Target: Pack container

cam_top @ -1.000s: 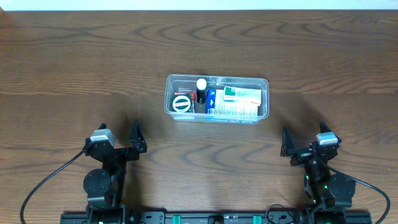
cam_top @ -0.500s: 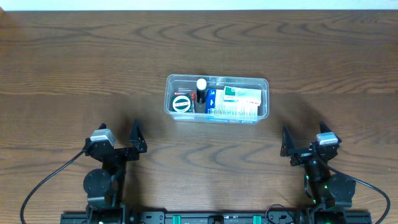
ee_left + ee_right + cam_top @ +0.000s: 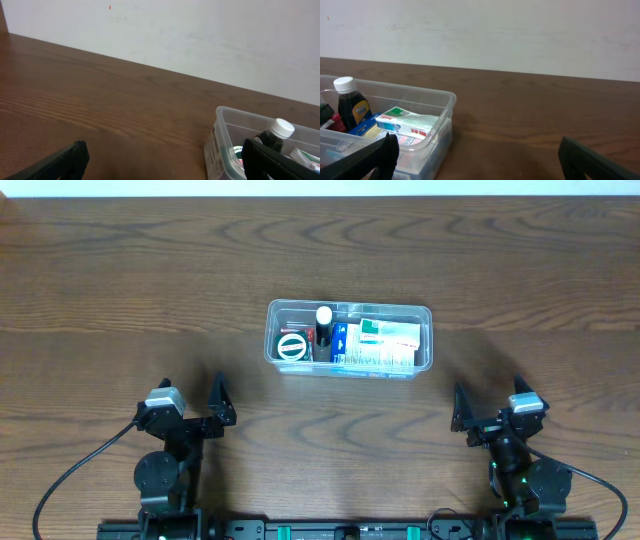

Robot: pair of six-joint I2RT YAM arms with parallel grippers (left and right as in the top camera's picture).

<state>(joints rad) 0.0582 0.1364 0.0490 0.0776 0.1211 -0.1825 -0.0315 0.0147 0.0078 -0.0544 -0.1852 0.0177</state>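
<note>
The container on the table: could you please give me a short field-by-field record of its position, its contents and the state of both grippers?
container: clear tub, open top, mid-table
contents: white-capped dark bottle, round white-and-green item, blue packet, green-and-white box
left gripper: open, empty, near edge, apart from the tub
right gripper: open, empty, near edge, apart from the tub
table: dark wood grain

Both wrist views cut off the container [image 3: 444, 134].
</note>
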